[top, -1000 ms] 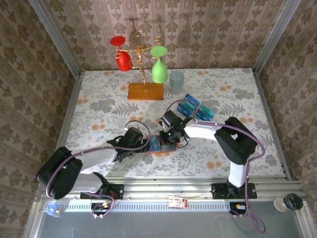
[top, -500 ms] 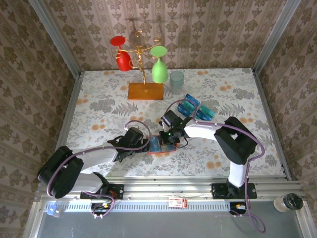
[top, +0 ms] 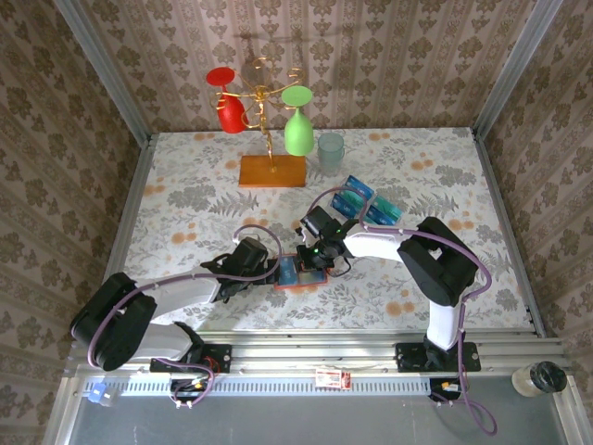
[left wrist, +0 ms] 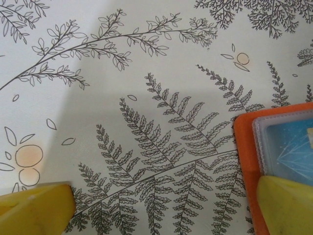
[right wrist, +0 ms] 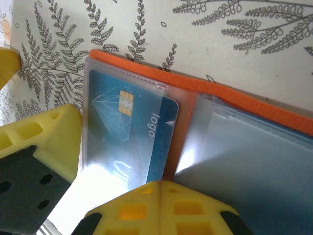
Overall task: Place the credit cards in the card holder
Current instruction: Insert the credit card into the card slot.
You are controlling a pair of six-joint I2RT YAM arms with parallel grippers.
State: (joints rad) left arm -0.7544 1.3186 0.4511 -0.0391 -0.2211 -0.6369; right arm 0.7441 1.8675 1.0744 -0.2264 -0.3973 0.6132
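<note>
Item: card holder (top: 298, 275), a flat folding wallet, oblong, lying open.
Location: on the fern-print tablecloth (top: 185, 204), toward the near edge and between the two grippers.
Cover: orange-red, showing as a soft bright border around the pockets.
Pockets: clear, slightly frosted plastic sleeves on both leaves. In the right wrist view the far leaf reads greyish-blue, and what it holds cannot be made out.
Contents: one credit card (right wrist: 128, 128), deep blue, with a gold chip, a pale faceted line drawing and the word "logo" in white. Most of it sits under the sleeve. The side nearest the fold sticks out uncovered.
Left gripper (left wrist: 161, 210): jaws spread wide and grasping nothing. One yellow finger (left wrist: 286, 205) overlaps the orange edge and sleeve corner of the card holder. The other finger rests over bare cloth, well apart.
Right gripper (right wrist: 161, 188): clenched, fingertips pressed together at the near edge of the credit card. Whether anything is pinched between them cannot be told.
Loose credit cards (top: 366, 202): blue and teal, in a small overlapping heap, farther back and to the right, apart from the card holder.
Other stock: wooden stand base (top: 271, 171) carrying a gold wire tree, with a red glass (top: 227, 102) and a green glass (top: 296, 125) hung on it, and a pale cup (top: 331, 151) just beside the base.
</note>
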